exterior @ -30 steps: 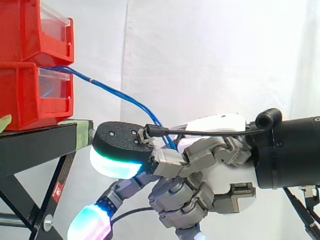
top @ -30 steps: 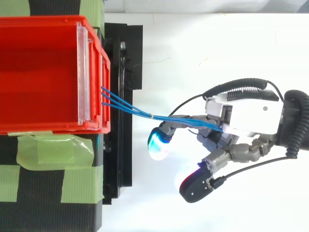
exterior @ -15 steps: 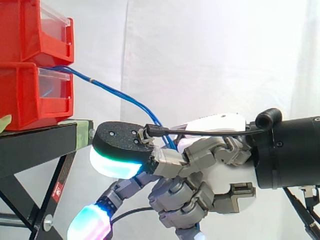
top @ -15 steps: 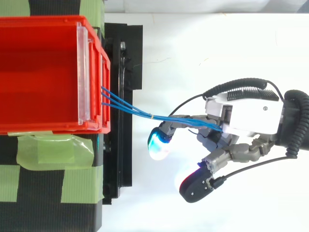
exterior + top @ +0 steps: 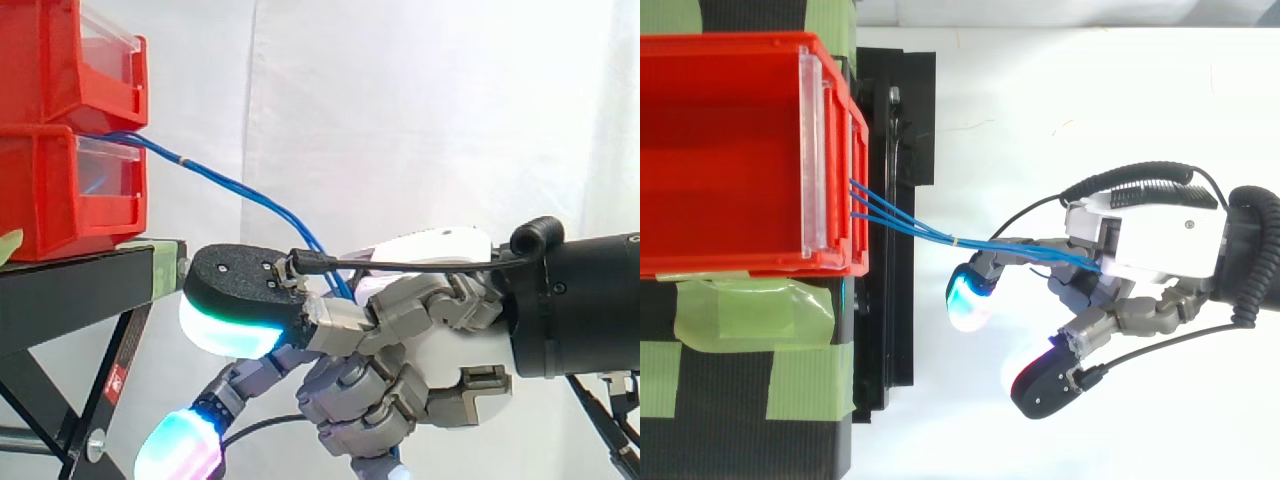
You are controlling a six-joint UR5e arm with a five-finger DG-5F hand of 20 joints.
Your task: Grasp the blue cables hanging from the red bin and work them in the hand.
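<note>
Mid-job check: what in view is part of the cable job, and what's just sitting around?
Job: blue cables, red bin, hand.
Just there: black stand, green tape, white curtain.

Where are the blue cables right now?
In the top view, the blue cables leave the red bin at left, cross the black stand and run right into the hand.
</note>
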